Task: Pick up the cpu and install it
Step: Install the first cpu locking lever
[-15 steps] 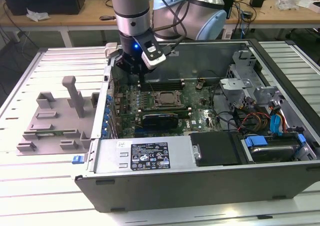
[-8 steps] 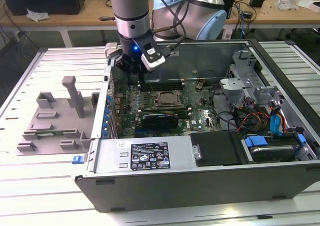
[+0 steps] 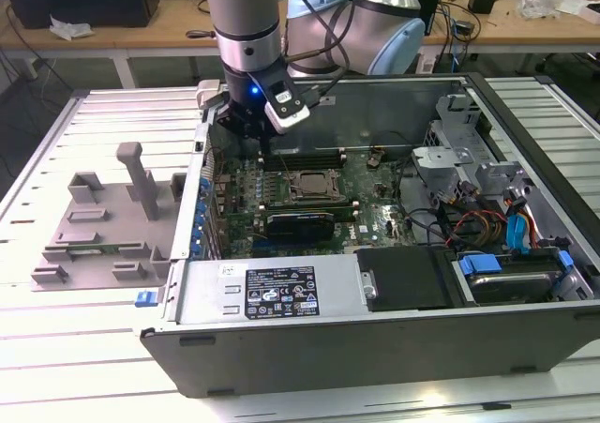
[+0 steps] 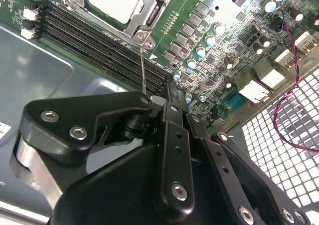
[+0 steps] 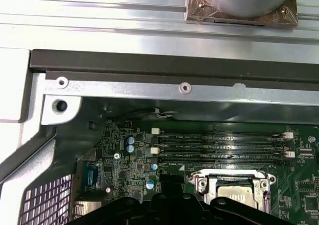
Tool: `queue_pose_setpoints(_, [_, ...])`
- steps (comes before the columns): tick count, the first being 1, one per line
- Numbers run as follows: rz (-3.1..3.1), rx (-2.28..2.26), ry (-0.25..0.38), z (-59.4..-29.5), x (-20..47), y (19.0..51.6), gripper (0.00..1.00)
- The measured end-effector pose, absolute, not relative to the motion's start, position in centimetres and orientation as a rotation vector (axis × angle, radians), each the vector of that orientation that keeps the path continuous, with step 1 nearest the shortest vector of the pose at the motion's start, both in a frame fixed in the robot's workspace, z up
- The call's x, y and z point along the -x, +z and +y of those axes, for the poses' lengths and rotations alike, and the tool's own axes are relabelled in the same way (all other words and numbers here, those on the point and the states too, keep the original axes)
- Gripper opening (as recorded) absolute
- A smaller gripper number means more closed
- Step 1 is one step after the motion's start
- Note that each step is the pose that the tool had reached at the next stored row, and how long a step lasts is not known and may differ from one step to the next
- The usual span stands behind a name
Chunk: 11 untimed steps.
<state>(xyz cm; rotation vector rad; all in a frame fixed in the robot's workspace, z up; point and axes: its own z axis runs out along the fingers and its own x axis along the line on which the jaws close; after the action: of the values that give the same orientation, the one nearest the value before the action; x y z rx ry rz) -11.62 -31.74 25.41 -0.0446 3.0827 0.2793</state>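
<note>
lying flat in metal-framed socket (image 4: 143, 29): shiny pale square cpu (image 4: 114, 0)

The exterior view looks down from well back on the whole open case (image 3: 375, 334) on the tabletop (image 3: 84, 367). Both wrist views sit close over the motherboard (image 4: 219, 50) (image 5: 124, 160), looking past the claw (image 4: 167, 103) (image 5: 164, 205) from opposite sides. Both take in the socket (image 4: 119, 5) (image 5: 232, 187) and memory slots (image 4: 99, 40) (image 5: 219, 145).
</note>
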Motion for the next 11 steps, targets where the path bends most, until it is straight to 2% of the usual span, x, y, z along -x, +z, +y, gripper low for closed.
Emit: queue_pose_setpoints(11, [3.084,0.044,0.281,-31.8,9.9,25.3,0.11])
